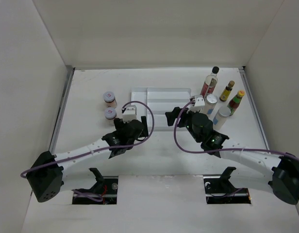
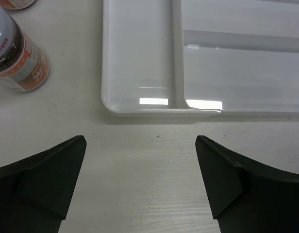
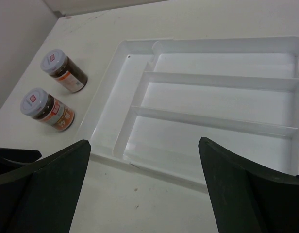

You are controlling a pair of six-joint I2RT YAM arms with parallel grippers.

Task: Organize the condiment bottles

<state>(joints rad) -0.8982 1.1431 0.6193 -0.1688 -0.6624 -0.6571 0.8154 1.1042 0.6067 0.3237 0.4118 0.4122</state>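
Note:
Two short silver-lidded jars (image 1: pixel 109 98) (image 1: pixel 110 113) stand left of the white divided tray (image 1: pixel 161 94). At the right stand a tall clear black-capped bottle (image 1: pixel 210 81), two slim yellow-capped bottles (image 1: pixel 227 90) (image 1: pixel 236 102) and two white-lidded shakers (image 1: pixel 210 103) (image 1: pixel 221 118). My left gripper (image 1: pixel 132 121) (image 2: pixel 141 141) is open and empty just in front of the tray's near left corner (image 2: pixel 140 109), with a jar (image 2: pixel 18 53) ahead to its left. My right gripper (image 1: pixel 174 115) (image 3: pixel 144 141) is open and empty at the tray's near right, facing across the tray (image 3: pixel 106 111) toward both jars (image 3: pixel 63 70) (image 3: pixel 46 109).
White walls enclose the table on the left, back and right. The tray has one long side compartment and three cross compartments, all without contents. Purple cables loop over both wrists near the tray's front edge.

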